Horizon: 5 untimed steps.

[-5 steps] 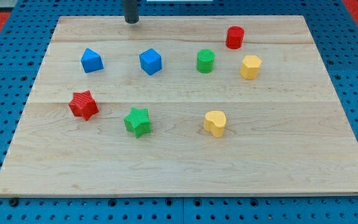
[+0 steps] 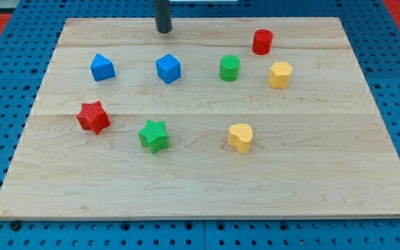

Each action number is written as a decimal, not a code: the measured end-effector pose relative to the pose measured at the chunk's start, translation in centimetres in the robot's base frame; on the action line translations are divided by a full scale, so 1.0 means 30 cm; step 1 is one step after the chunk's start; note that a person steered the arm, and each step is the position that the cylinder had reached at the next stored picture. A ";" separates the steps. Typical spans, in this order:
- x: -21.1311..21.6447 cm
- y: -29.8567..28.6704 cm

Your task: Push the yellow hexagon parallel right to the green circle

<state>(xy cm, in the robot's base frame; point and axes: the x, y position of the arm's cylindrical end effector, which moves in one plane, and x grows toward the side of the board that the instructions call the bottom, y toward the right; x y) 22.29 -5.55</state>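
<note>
The yellow hexagon (image 2: 280,74) sits on the wooden board (image 2: 200,180) at the upper right, just right of and slightly below the green circle (image 2: 230,68). My tip (image 2: 163,30) is near the board's top edge, left of the green circle and above the blue cube (image 2: 168,69). It touches no block.
A red cylinder (image 2: 262,42) stands above the yellow hexagon. A second blue block (image 2: 103,67) is at the left. A red star (image 2: 93,117), a green star (image 2: 153,135) and a yellow heart (image 2: 240,137) lie lower on the board.
My tip has moved a little to the right and slightly down. No block has moved.
</note>
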 end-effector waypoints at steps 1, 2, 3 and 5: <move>0.038 0.100; 0.030 0.120; -0.006 0.401; -0.105 0.633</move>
<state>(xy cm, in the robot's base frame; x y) 19.14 13.45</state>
